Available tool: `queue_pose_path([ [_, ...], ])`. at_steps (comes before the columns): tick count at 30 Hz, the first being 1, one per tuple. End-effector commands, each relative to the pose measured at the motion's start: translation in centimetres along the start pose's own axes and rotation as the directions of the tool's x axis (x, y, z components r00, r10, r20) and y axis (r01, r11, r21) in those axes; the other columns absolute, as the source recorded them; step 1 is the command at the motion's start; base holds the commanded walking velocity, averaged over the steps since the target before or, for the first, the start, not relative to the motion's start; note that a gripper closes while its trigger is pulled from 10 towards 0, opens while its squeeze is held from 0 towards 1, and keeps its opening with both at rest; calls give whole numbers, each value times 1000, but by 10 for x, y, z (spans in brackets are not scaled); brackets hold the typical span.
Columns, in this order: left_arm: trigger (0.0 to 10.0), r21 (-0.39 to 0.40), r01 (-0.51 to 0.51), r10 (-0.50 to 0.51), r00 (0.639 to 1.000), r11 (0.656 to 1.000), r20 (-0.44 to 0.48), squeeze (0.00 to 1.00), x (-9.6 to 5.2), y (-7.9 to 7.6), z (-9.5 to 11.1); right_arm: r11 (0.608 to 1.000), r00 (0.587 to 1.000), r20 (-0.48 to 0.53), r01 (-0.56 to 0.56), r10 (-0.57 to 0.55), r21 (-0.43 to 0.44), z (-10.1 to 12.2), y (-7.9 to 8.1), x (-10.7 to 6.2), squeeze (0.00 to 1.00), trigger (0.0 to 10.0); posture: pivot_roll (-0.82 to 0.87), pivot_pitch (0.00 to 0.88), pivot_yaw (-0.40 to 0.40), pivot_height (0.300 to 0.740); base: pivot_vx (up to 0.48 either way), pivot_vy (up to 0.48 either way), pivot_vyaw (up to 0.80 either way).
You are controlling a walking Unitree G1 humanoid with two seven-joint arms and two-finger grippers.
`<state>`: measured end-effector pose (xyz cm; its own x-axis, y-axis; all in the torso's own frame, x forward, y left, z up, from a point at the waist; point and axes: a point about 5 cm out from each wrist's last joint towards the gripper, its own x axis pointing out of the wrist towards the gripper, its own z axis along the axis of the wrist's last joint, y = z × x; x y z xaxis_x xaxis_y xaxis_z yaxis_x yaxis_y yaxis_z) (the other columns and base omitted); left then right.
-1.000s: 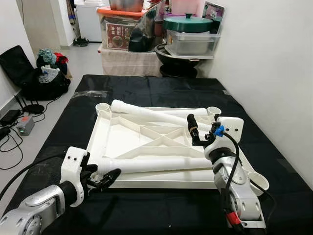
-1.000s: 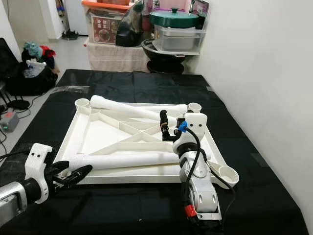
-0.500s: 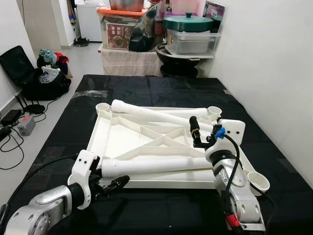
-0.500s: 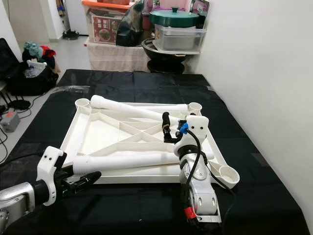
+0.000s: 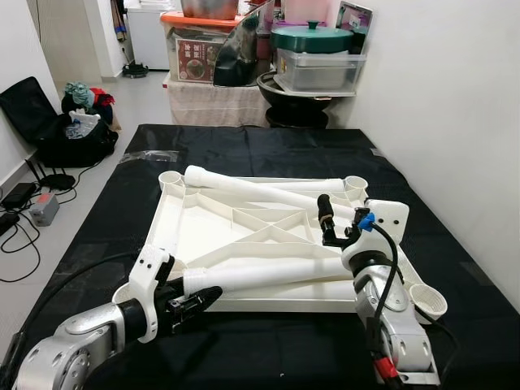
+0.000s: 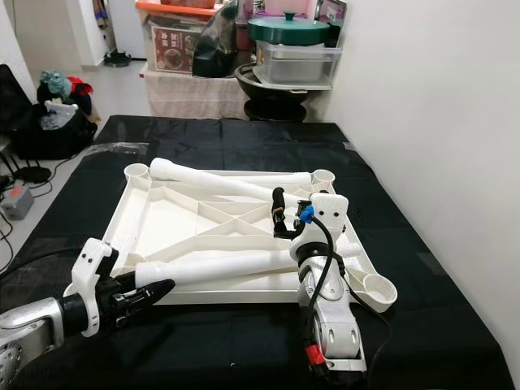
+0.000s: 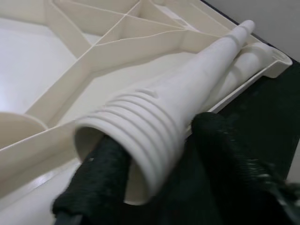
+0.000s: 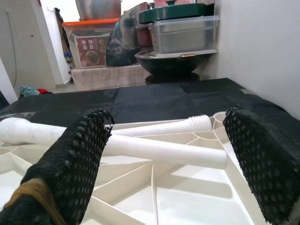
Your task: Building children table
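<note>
Two jaws of our left gripper (image 5: pixel 188 302), lower left, are open around the wall of the ribbed end of a table leg (image 5: pixel 268 274), to ready it for a socket. Our right gripper (image 5: pixel 325 218), jaws apart, is hovering mid-frame over the upturned tabletop (image 5: pixel 203 227).

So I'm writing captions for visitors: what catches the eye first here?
The white upturned tabletop on the black mat, with loose white legs lying across it. At its near edge, the left pincer is still open at the ribbed end of one table leg; the right pincer hovers open above the right side.
</note>
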<state>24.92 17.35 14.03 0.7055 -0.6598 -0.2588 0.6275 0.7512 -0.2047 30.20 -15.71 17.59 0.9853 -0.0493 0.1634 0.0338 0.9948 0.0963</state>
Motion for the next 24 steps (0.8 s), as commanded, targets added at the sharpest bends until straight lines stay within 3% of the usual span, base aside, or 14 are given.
queue_pose_path([
  [1, 0, 6, 27, -27, 1000, 1000, 7, 0, 3, -1, 1, 1000, 999, -28, 21, -21, -4, -6, -3, -2, 0, 10000, 62, 0, -63, 740, 0, 0, 0],
  [8, 0, 12, 18, -18, 1000, 1000, 19, 0, 5, 3, 0, 999, 998, -46, 48, -48, -1, -9, -7, -3, 0, 10000, 62, 0, -63, 740, 0, 0, 0],
  [14, 0, 10, -49, 48, 997, 999, 65, 0, 8, 10, 5, 995, 996, -28, 86, -85, 39, -5, -10, -1, 0, 10000, 63, 0, -67, 740, 0, 0, 0],
  [18, 0, 6, -72, 71, 993, 997, 99, 0, 9, 12, 8, 976, 995, 13, 93, -97, 195, 7, -15, 5, 0, 10000, 59, 0, -68, 740, 0, 0, 0],
  [24, 0, 10, -38, 37, 993, 999, 116, 0, 12, 7, 10, 958, 994, -4, 108, -111, 267, 7, -20, 9, 0, 10000, 60, 0, -72, 740, 0, 0, 0],
])
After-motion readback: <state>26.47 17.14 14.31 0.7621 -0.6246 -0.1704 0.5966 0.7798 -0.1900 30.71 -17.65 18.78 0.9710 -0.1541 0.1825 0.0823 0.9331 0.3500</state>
